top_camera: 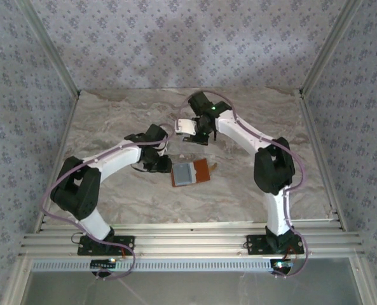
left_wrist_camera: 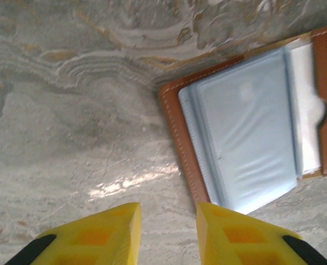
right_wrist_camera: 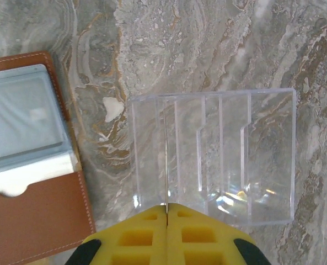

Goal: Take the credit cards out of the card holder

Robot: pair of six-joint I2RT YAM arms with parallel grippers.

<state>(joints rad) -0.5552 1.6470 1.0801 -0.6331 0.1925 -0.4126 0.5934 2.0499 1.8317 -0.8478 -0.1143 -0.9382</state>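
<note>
Card holder [left_wrist_camera: 240, 143] lies open just beyond parted left jaws.

Brown card holder [right_wrist_camera: 36, 221], grey-blue lining [left_wrist_camera: 251, 127]

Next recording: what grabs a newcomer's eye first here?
The brown card holder lies open on the marble table, grey-blue sleeves up. Beside it, the right gripper is shut on a thin card, seen edge-on over a clear plastic stand. The left gripper hovers open by the holder's corner.
</note>
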